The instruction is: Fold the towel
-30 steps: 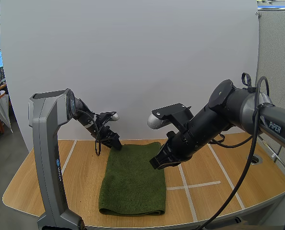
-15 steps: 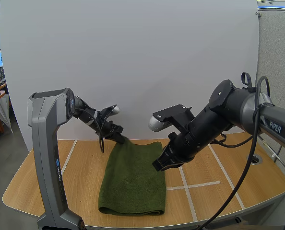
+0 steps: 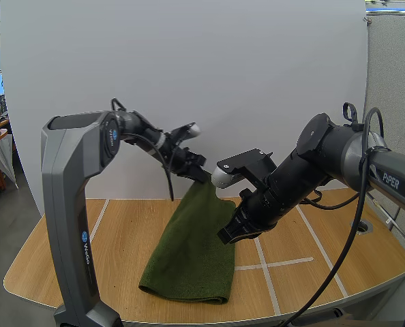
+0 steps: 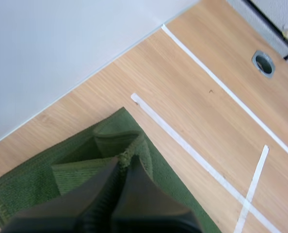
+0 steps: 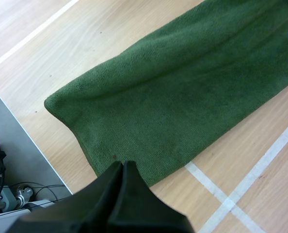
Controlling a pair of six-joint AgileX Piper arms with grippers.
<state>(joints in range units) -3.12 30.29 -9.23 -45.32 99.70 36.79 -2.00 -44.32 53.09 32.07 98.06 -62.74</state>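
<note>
Towel (image 3: 189,252) on table (image 3: 325,272); far corner in left pincer (image 3: 202,176).

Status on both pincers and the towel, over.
Left pincer shut on towel, far corner raised off table. Right pincer shut, empty, above towel's right edge.

Left gripper (image 3: 201,176): we have raised it from the table (image 3: 114,238) and carried it up and toward our right side, jaws clamped on the far corner of the cloth.
Green towel (image 3: 189,255): we have drawn its far end off the wood. One second ago it lay flat; now it slopes from the pinched corner down to its near end.
Far edge: bunched into a narrow peak at the fingertips.
</note>
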